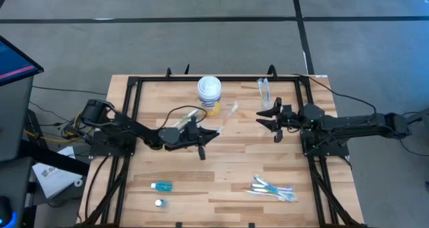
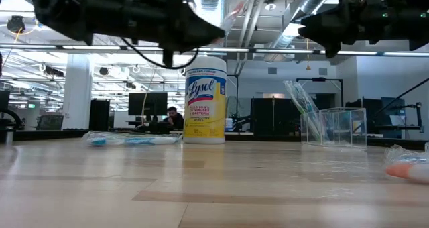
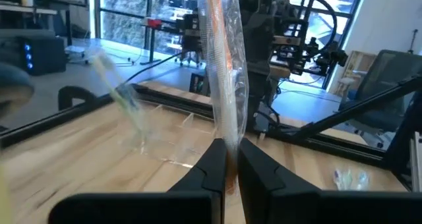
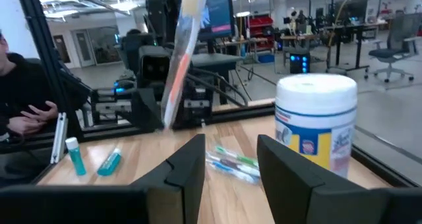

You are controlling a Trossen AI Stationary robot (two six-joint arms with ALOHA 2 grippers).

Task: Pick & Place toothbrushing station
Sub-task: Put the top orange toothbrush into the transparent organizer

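My left gripper (image 1: 213,132) is at the table's middle, pointing level, shut on a toothbrush in a clear wrapper (image 3: 224,66) that rises from its fingers (image 2: 236,10). My right gripper (image 1: 268,119) hovers open a little to the right of it, with nothing between its fingers (image 4: 227,161). A clear plastic holder (image 1: 265,90) with two toothbrushes leaning in it stands at the far right. Several loose toothbrushes (image 1: 271,188) lie near the front right. A blue tube (image 1: 161,186) lies at the front left. My left gripper pinches the wrapped toothbrush near its lower end (image 3: 229,155) between its two fingers. The fingers come level, from the table's left, and lie across it. The toothbrush stands up from the fingers, slanting a little, lifted clear of the table.
A white-lidded yellow-labelled canister (image 1: 209,94) stands at the far middle, close behind my left gripper. A small teal bottle with a white cap (image 1: 159,202) stands near the blue tube. A black frame (image 1: 201,78) edges the table. A person (image 4: 20,112) sits beyond the table.
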